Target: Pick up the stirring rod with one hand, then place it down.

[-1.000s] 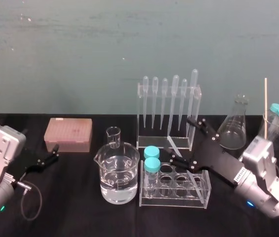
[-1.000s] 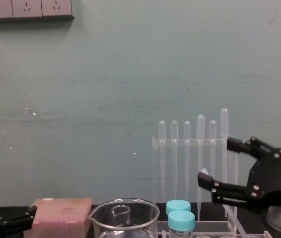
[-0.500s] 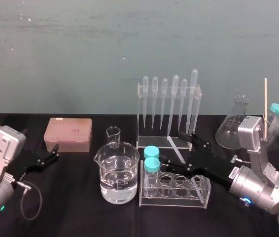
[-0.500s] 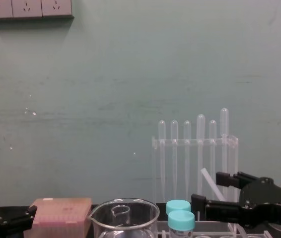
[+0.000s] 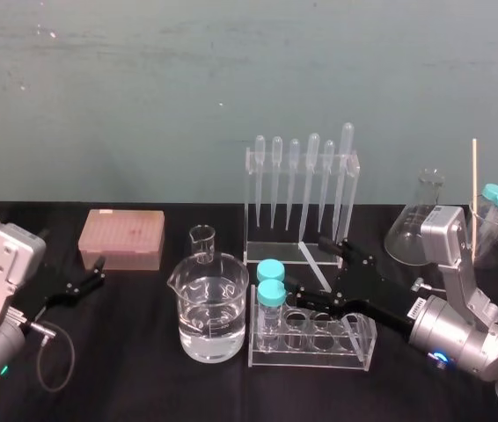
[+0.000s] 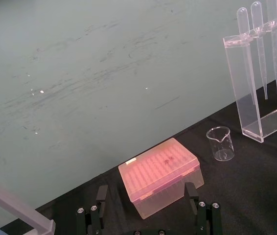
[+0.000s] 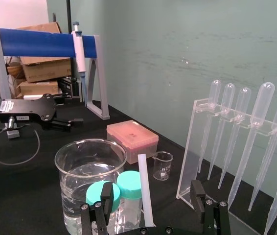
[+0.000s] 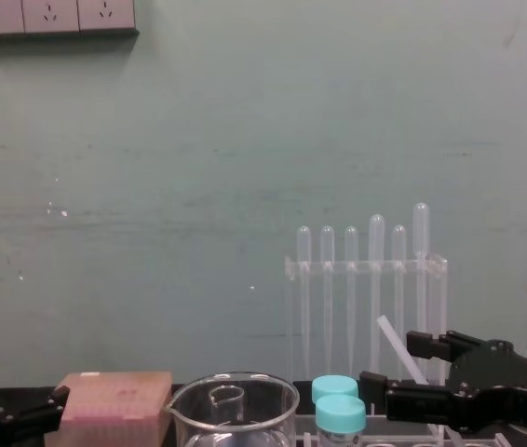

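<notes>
While right hand (image 5: 309,264) straddles stirring rod (image 5: 317,271), wide, gaps both sides | left hand (image 5: 98,274) parked wide

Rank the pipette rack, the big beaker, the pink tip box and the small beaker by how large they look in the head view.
1. pipette rack
2. big beaker, though it stands nearer the camera than the box, so this place is unsure
3. pink tip box
4. small beaker
</notes>
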Robot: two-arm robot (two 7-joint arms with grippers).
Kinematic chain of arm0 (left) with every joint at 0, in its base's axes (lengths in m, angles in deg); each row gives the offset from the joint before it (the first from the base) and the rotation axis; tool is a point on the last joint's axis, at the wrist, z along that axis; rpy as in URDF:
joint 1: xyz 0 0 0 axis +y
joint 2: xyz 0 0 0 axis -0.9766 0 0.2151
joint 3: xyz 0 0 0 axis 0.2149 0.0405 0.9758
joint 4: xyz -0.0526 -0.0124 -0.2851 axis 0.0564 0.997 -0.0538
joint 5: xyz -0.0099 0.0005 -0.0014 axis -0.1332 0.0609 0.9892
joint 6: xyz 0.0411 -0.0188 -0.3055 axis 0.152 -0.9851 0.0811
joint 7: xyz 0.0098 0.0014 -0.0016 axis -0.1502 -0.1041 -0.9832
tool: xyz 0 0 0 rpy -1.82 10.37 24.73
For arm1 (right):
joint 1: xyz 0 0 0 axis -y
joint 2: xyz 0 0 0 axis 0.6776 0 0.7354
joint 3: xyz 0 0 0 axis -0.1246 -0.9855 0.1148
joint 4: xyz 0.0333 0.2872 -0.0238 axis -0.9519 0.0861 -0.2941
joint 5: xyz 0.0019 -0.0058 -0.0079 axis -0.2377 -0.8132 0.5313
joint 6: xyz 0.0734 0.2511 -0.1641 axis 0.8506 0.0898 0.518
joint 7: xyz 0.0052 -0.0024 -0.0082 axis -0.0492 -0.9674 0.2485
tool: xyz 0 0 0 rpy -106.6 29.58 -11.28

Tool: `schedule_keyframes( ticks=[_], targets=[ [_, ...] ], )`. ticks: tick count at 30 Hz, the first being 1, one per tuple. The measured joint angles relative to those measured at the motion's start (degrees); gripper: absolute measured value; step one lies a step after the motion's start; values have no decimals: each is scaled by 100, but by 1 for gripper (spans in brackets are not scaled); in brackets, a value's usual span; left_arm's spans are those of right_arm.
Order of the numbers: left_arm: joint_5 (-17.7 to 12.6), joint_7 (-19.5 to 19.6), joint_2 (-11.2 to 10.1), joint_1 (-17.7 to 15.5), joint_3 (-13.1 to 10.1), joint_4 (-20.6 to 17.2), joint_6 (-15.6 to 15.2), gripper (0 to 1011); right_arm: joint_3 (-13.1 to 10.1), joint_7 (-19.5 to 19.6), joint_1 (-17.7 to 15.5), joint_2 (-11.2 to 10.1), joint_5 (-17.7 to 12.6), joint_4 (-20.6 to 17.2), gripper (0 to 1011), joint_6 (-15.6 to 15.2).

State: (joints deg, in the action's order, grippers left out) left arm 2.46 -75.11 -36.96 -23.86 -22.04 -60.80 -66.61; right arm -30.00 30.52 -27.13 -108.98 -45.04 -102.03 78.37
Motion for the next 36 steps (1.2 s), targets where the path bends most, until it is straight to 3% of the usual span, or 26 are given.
schedule_keyframes(
  ticks=[6,11,36],
  targets=[
    [0,0,0,0,0,0,0,1000,3,-2,2,-2,-12,2,998,-5],
    [0,0,0,0,0,0,0,1000,6,-10,4,-2,-18,6,908,-9],
    [0,0,0,0,0,0,0,1000,10,-30,10,-3,-32,11,138,-9]
  ],
)
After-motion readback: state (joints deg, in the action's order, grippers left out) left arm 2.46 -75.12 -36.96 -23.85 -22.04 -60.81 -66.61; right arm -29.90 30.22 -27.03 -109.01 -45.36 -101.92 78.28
